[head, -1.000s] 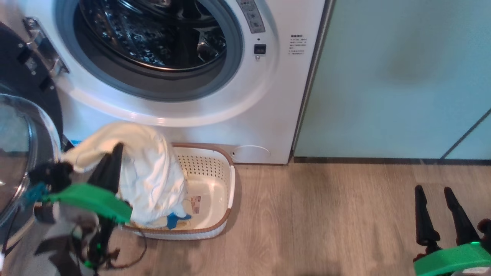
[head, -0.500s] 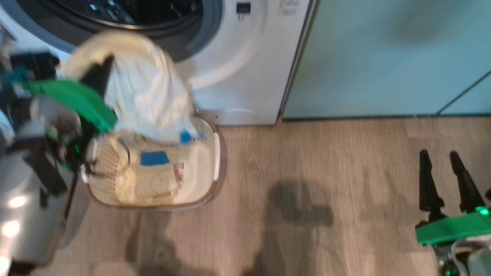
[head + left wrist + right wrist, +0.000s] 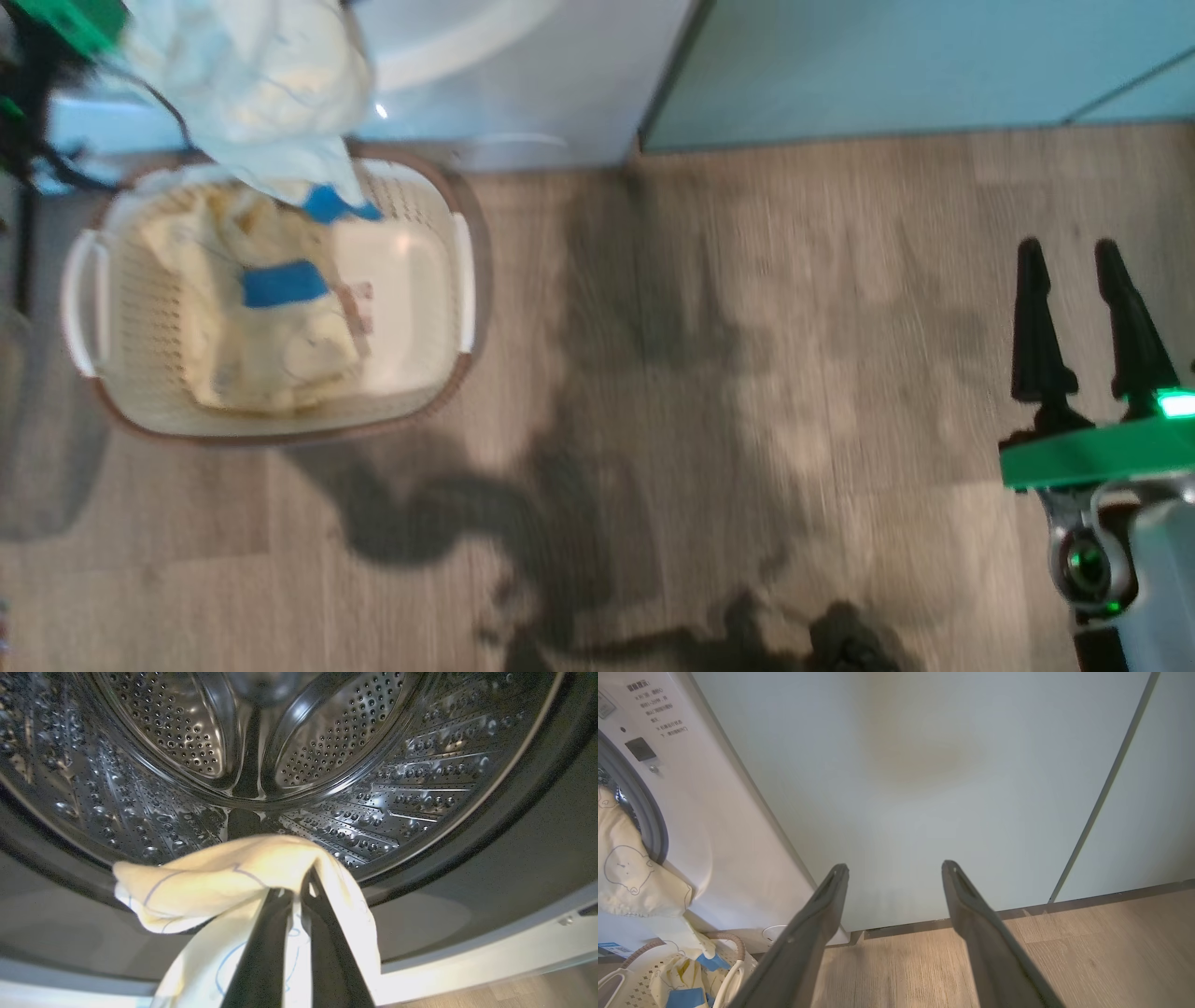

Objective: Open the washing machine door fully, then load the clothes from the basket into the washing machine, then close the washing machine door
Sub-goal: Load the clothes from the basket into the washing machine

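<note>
Left wrist view: left tool [image 3: 299, 883] clamps soft clothes [image 3: 210, 877]; right wrist view: right tool [image 3: 894, 868] apart, tapered.

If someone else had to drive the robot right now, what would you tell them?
Left hand: shut on a yellow bear garment, at the drum mouth, not yet inside.
Right hand: open, empty, near the green cabinet.
Basket: on the floor before the washing machine, another garment with a blue patch in it.
Done: door open. Left: drop this garment in, load the other, close the door.
</note>
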You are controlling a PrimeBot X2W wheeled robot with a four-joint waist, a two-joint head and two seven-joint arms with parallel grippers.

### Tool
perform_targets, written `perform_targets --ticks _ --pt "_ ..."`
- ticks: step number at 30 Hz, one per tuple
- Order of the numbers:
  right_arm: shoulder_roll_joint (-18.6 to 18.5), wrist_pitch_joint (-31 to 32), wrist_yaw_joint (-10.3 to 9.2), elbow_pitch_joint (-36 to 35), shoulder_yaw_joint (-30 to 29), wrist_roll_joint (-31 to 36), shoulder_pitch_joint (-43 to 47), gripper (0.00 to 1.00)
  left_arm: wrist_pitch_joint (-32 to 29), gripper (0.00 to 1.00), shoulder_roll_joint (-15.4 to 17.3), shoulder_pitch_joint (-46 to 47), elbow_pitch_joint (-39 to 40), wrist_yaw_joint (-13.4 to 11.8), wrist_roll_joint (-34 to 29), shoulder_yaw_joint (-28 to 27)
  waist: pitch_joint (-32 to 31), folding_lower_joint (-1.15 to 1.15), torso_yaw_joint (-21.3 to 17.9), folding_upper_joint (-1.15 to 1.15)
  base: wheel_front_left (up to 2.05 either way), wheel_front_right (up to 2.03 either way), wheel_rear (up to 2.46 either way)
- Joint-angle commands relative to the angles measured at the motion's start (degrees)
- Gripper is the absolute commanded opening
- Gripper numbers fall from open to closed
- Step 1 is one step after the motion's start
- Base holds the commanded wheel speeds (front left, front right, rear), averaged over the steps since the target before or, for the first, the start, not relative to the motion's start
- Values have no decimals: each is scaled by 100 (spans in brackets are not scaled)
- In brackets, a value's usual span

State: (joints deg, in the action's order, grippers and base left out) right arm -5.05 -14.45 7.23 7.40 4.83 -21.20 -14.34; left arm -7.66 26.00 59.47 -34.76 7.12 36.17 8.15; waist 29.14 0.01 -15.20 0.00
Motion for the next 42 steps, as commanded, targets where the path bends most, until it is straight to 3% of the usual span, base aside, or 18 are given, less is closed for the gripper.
perform_targets --ticks 1,9,19,24,35,42 --pt "-5 -55 25 -183 126 -58 -146 100 -76 0 420 463 35 25 63 -150 445 -1 -241 0 0 0 0" --pt "121 -55 25 -199 288 -135 -516 100 -353 0 814 1804 -483 34 15 332 1155 -1 -584 0 0 0 0" --pt "195 -55 25 -196 488 -204 -767 100 -79 0 1141 3148 -1201 35 -233 753 1757 -1 -985 0 0 0 0" --pt "207 -55 25 -193 581 -226 -900 100 293 0 1208 3706 -1512 36 -344 831 1919 -1 -1099 0 0 0 0" --pt "215 -55 25 -172 613 -213 -970 100 1882 0 1041 4371 -2011 36 -358 785 1936 -1 -1089 0 0 0 0" --pt "216 -55 25 -183 643 -239 -974 100 2232 0 1020 4446 -1938 36 -273 676 1955 -1 -1056 0 0 0 0"
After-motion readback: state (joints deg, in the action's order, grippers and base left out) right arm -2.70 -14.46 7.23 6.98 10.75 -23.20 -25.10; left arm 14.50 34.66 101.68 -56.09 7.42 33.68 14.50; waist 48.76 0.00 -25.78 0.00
